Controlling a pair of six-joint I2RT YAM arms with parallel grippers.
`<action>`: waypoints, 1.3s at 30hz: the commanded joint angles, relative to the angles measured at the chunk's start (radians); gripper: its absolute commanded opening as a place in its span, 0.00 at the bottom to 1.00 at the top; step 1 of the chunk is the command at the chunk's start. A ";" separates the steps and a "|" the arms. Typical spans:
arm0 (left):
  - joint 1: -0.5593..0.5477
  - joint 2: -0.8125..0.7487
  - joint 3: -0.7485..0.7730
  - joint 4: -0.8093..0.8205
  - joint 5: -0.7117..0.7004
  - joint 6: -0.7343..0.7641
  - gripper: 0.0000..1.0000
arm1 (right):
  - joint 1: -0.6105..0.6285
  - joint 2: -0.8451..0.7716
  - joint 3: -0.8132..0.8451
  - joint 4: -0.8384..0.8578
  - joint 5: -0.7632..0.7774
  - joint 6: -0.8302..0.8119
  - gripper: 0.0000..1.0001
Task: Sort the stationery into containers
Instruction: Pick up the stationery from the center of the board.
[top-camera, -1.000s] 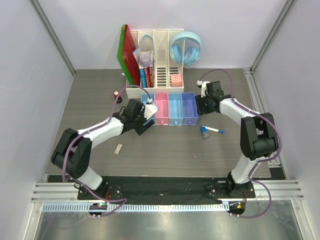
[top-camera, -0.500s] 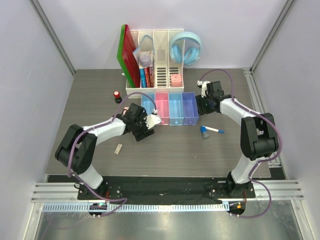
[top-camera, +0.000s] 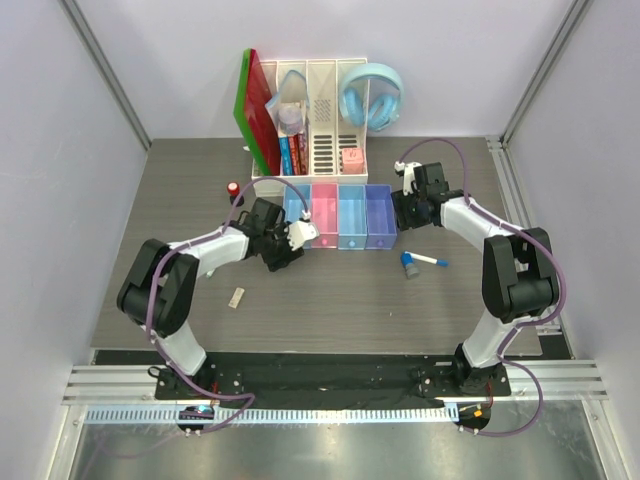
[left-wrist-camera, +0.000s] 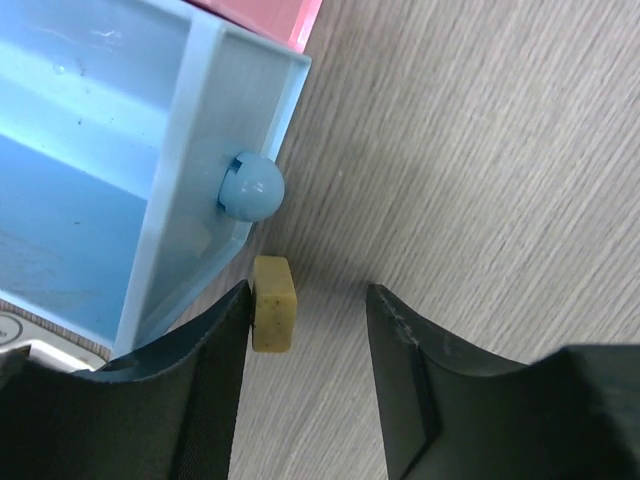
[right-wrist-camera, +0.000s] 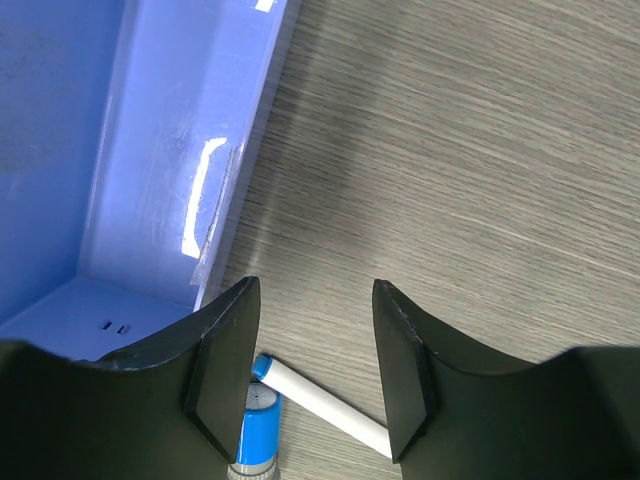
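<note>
The joined trays (top-camera: 338, 192) stand mid-table: light blue, pink, light blue, purple-blue. My left gripper (top-camera: 292, 240) is open at the front of the left light blue tray (left-wrist-camera: 150, 200). In the left wrist view a tan eraser (left-wrist-camera: 273, 318) lies on the table between the fingers, against the left finger (left-wrist-camera: 215, 370), with the gripper's midpoint (left-wrist-camera: 305, 330) beside it. My right gripper (top-camera: 400, 212) is open and empty beside the purple-blue tray (right-wrist-camera: 170, 150). Below the right gripper (right-wrist-camera: 315, 350) lie a white marker (right-wrist-camera: 330, 410) and a blue round piece (right-wrist-camera: 255, 435). A second eraser (top-camera: 237, 297) and the red-topped stamp (top-camera: 233, 188) lie to the left.
The white file organizer (top-camera: 322, 135) stands behind the trays with books and red-green folders (top-camera: 255, 110). Light blue headphones (top-camera: 370, 97) hang at its right. The marker (top-camera: 428, 261) lies right of the trays' front.
My left gripper has turned and moved down at the left light blue tray's front, and its elbow has drawn in. The right arm has not moved.
</note>
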 joint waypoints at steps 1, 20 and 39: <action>0.017 0.054 0.030 -0.042 0.057 0.012 0.50 | 0.000 -0.046 0.005 0.017 0.006 -0.015 0.54; 0.017 -0.023 0.050 -0.166 0.036 -0.052 0.00 | 0.003 -0.045 0.007 0.014 -0.026 -0.014 0.54; -0.012 -0.425 0.173 -0.242 0.148 -0.258 0.00 | 0.052 0.075 0.120 0.005 0.012 -0.030 0.54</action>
